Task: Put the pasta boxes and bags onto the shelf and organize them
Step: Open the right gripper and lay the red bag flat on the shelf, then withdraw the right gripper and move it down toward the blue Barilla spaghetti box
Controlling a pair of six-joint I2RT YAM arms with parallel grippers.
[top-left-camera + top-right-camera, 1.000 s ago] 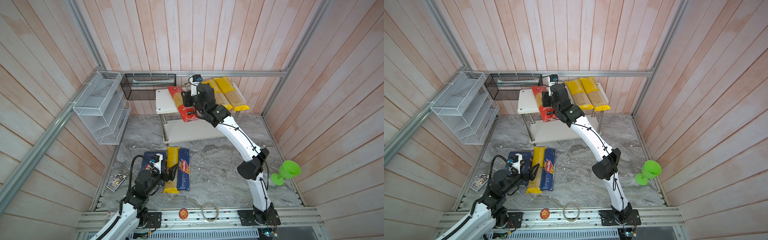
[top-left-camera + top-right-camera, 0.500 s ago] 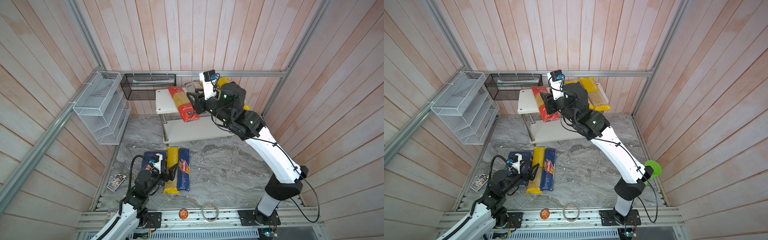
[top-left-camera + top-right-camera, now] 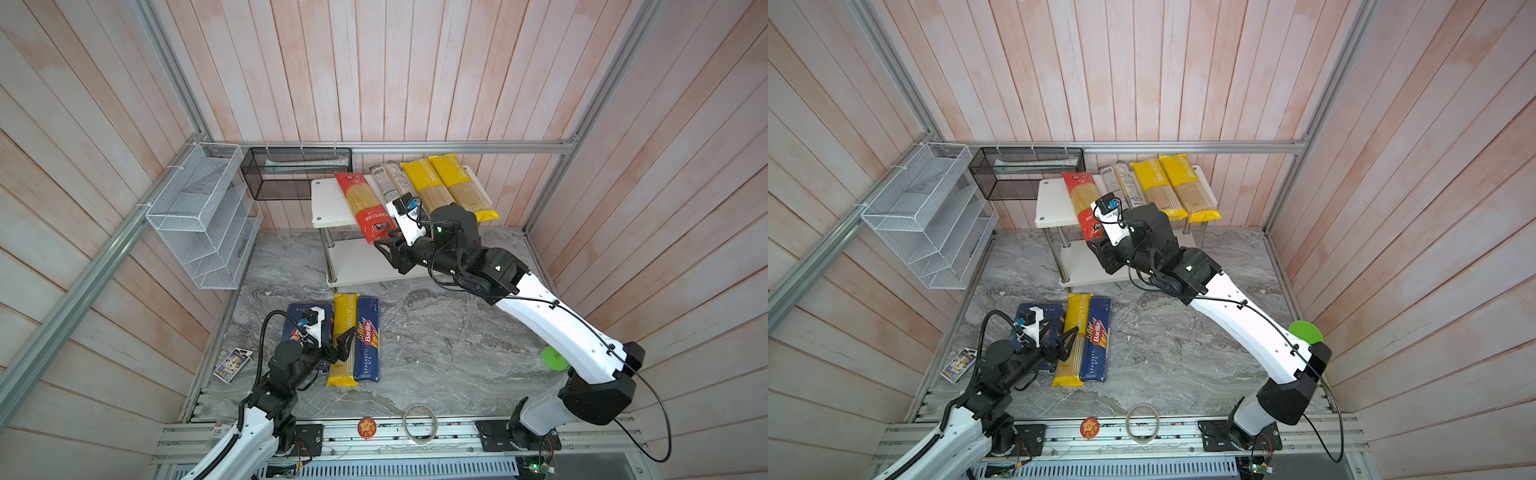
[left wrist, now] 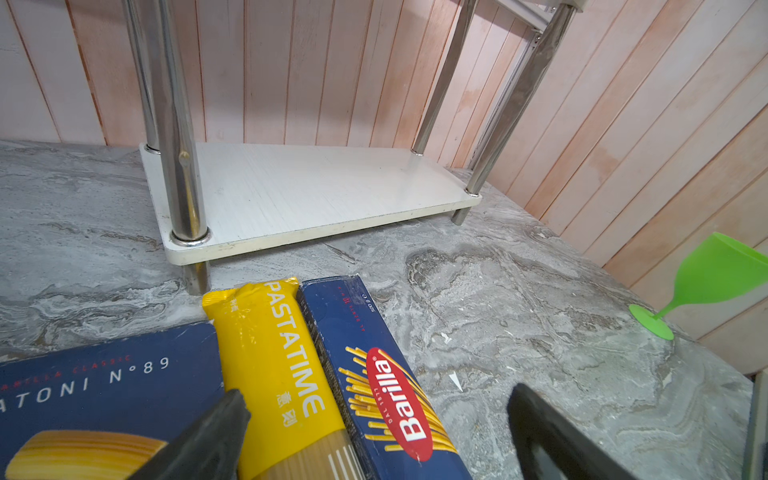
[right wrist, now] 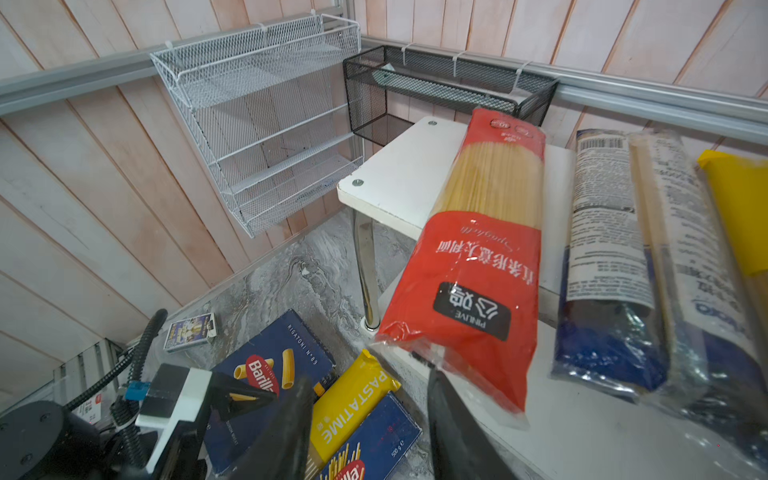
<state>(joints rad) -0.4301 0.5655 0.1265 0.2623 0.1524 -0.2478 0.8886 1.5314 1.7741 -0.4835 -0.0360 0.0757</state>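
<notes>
Shelf (image 3: 328, 199) holds a red bag (image 3: 365, 205) overhanging before the empty, spread right tool (image 5: 370, 380) — left tool (image 4: 378, 395) spread too.

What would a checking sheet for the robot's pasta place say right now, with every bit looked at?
Surface: grey marbled table, no spills seen.
Job's things: on the shelf top board lie the red bag, overhanging the front edge, the clear bag and two yellow bags. On the table, side by side: rigatoni box, third yellow bag, spaghetti box.
Clutter: purple card packet, green goblet, tape ring, red disc.
End effectors: left end effector open, over the third yellow bag; right end effector open, holding nothing, by the red bag's near end.
Cables: black cables loop off both arms; no snag seen.
Surroundings: wood-plank walls, white wire rack, black mesh basket.
</notes>
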